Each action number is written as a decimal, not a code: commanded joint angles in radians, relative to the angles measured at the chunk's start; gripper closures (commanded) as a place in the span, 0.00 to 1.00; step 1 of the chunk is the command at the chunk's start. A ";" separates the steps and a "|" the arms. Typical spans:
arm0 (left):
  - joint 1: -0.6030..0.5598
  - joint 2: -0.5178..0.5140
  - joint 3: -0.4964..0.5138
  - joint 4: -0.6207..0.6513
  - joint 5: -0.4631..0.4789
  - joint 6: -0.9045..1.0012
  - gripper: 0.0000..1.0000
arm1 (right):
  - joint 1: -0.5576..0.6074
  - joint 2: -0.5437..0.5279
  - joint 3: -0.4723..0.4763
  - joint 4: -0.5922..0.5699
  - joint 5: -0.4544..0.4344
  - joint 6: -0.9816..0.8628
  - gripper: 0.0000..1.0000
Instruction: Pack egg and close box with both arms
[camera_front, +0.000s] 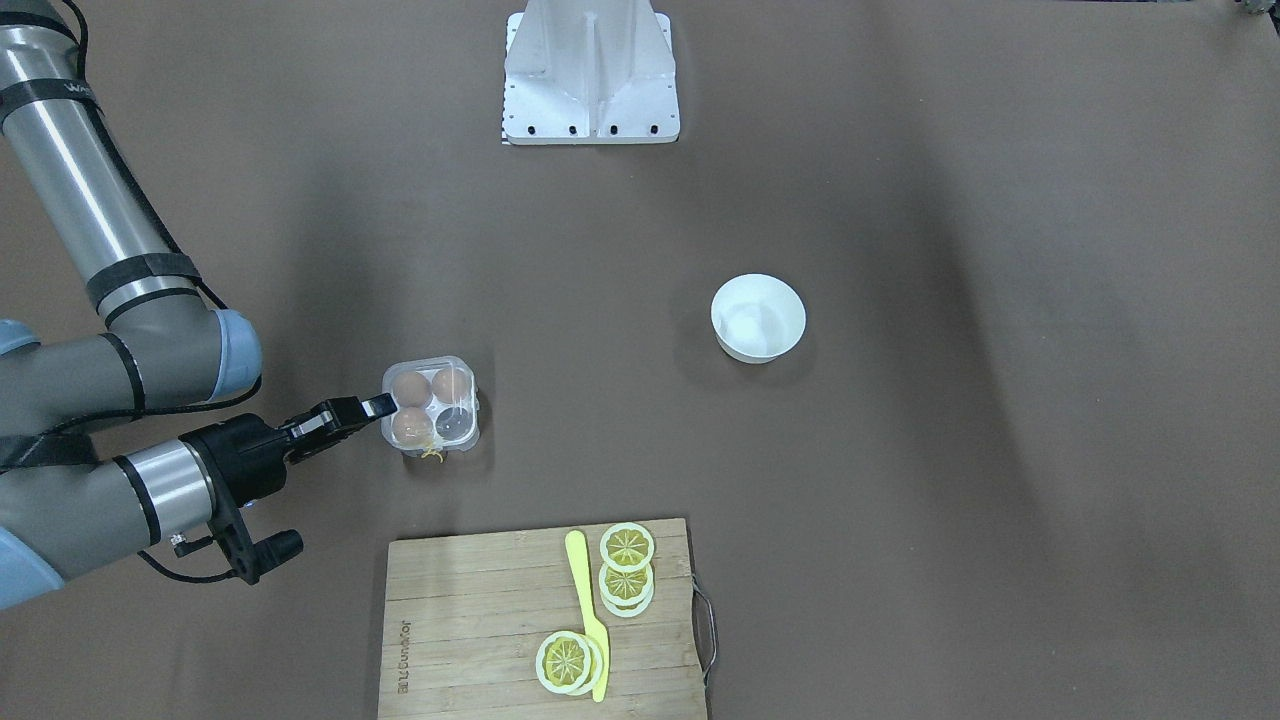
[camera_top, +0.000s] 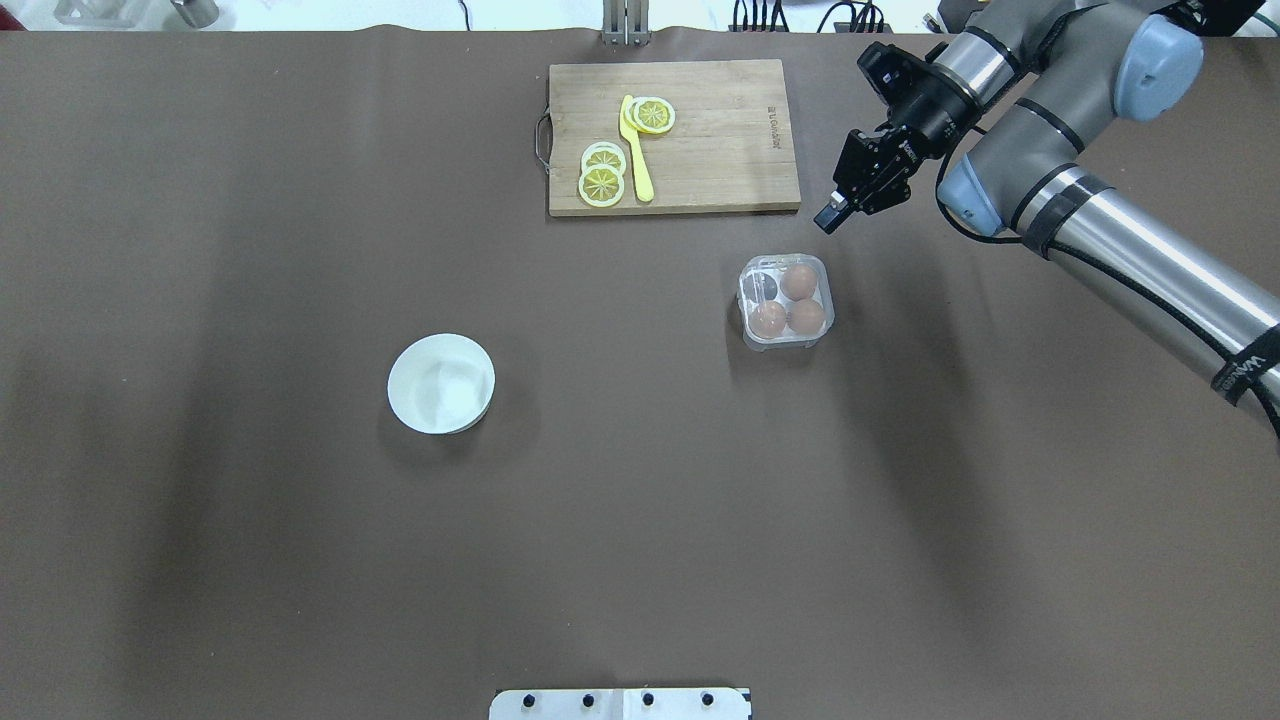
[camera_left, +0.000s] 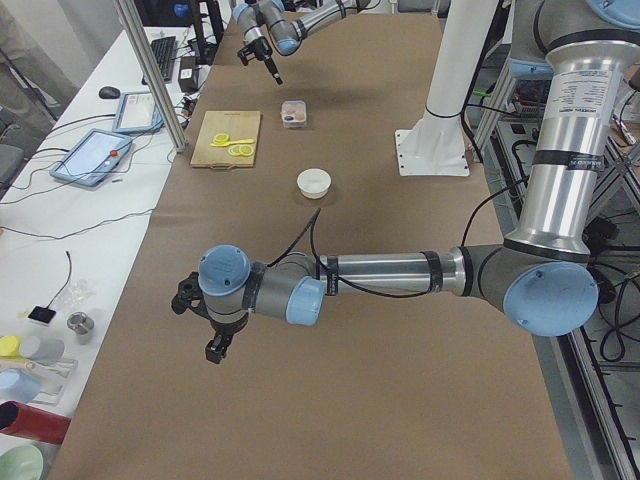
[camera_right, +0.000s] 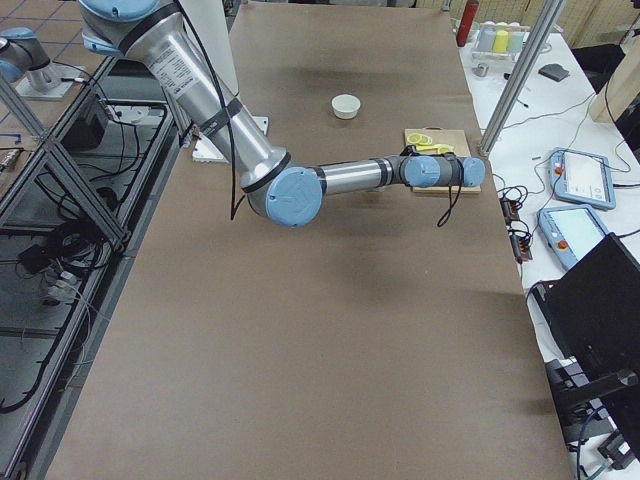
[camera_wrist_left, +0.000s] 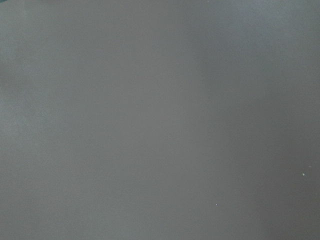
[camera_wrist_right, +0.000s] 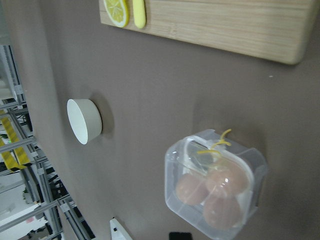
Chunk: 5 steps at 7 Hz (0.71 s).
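The box (camera_front: 472, 408) sits on the table with its lid looking down over three eggs (camera_front: 409, 387) and one bare cup, its yellow string (camera_front: 432, 452) toward the cutting board (camera_front: 480, 620). It is nearly square, so no long side to favour. The right gripper (camera_front: 380, 405) hangs raised just beside it, fingers seemingly pressed together on nothing; the box lies ahead of and below those tips. The left gripper (camera_left: 215, 345) is well apart, and I cannot tell how its fingers stand.
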 joint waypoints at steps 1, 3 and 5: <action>0.000 0.000 -0.002 0.001 0.000 -0.001 0.02 | 0.072 -0.080 0.122 0.004 -0.169 0.029 1.00; 0.002 -0.002 -0.001 0.004 0.001 -0.001 0.02 | 0.166 -0.181 0.199 0.053 -0.325 0.026 1.00; 0.002 -0.006 -0.001 0.009 0.001 -0.001 0.02 | 0.293 -0.307 0.224 0.198 -0.460 0.014 1.00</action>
